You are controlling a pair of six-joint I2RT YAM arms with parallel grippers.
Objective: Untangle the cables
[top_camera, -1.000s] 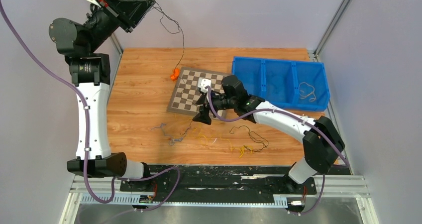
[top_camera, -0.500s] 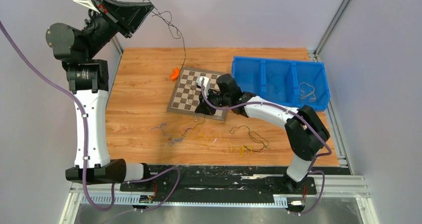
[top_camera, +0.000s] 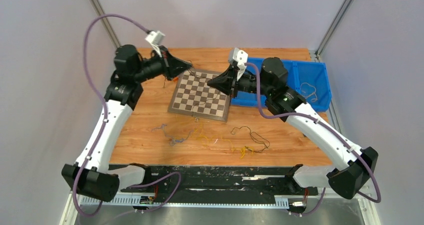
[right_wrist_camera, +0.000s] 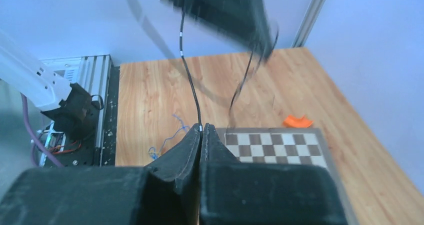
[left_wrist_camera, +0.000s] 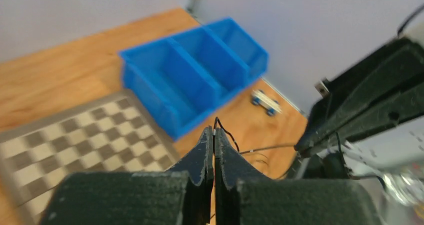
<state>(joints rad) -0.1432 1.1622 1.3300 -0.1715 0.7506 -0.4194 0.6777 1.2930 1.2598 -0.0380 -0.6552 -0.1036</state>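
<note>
One thin black cable (top_camera: pixel 200 75) is stretched between my two grippers above the far edge of the chessboard (top_camera: pixel 200 97). My left gripper (left_wrist_camera: pixel 214 131) is shut on one part of it, and the strand (left_wrist_camera: pixel 270 147) runs off to the right arm. My right gripper (right_wrist_camera: pixel 201 127) is shut on the same cable (right_wrist_camera: pixel 192 85), which rises toward the blurred left gripper. In the top view the left gripper (top_camera: pixel 190 66) and right gripper (top_camera: pixel 210 82) face each other closely. Loose grey-purple (top_camera: pixel 165 130), yellow (top_camera: pixel 220 142) and black (top_camera: pixel 250 135) cables lie on the table's near part.
A blue three-compartment bin (top_camera: pixel 305 64) stands at the back right, with a pale cable (top_camera: pixel 310 91) in its right compartment. A small orange piece (right_wrist_camera: pixel 296 120) lies beside the chessboard's far corner. The enclosure walls stand close on both sides.
My left arm came down from high at the back left to the chessboard's far edge. My right gripper closed on the black cable and rose away from the board toward the bin.
</note>
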